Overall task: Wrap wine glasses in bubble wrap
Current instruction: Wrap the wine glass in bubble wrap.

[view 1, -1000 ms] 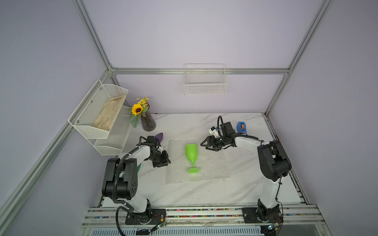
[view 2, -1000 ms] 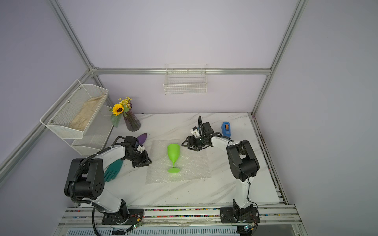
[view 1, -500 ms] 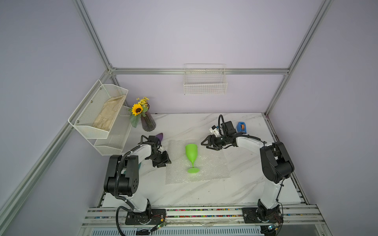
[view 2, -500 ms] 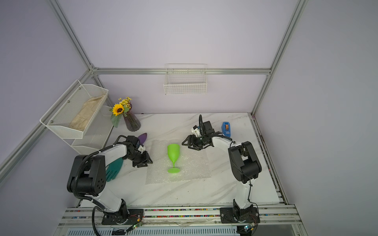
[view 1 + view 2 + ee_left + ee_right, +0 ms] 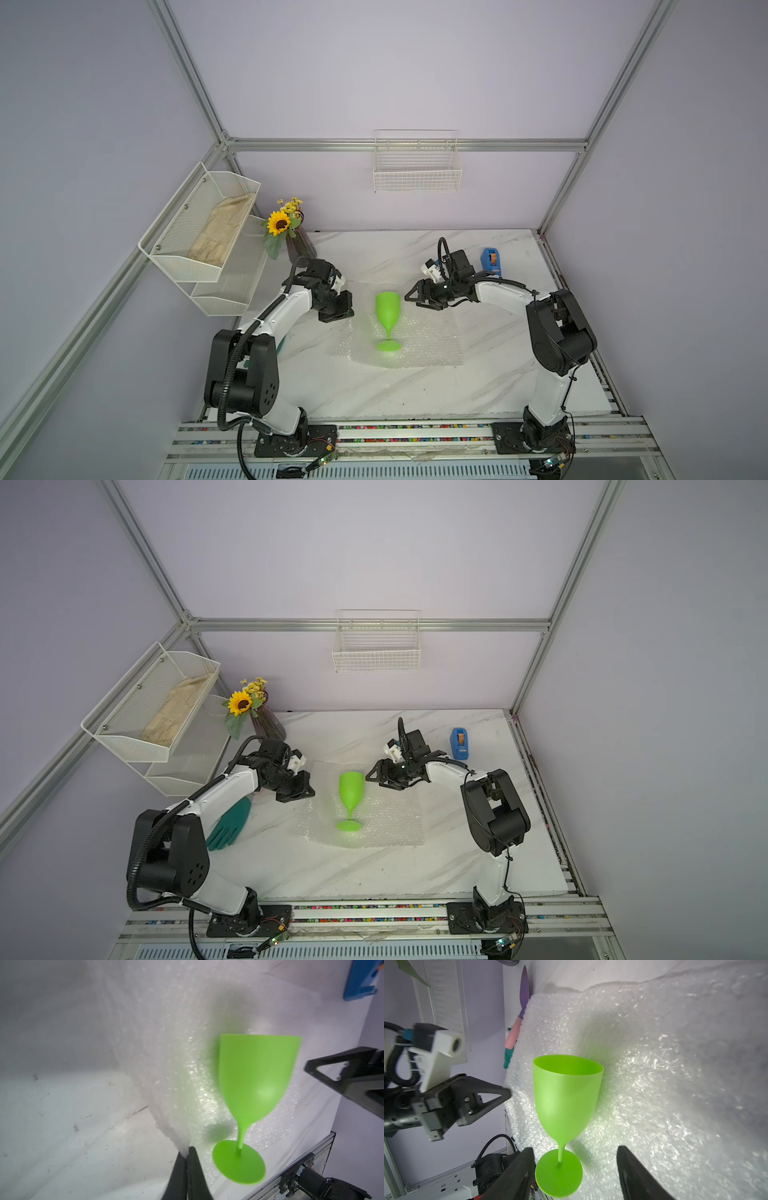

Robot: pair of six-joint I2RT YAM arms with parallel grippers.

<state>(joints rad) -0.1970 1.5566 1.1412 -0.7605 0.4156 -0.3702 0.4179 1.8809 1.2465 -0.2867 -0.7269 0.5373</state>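
The lime-green wine glass lies on its side on the bubble wrap, a whitish sheet lying flat on the marble table. My left gripper is shut on the left edge of the bubble wrap, which rises crinkled from the jaws. The wine glass lies just to the right of it. My right gripper is open, hovering close to the right of the bowl of the wine glass, holding nothing.
A blue tape dispenser stands behind the right arm. A dark vase with a sunflower is at the back left, beside a white mesh shelf. A teal glove lies under the left arm. A wire basket hangs on the back wall.
My left gripper has shut on the bubble wrap's left edge and shifted slightly towards the wine glass. The right gripper has stayed open and almost still.
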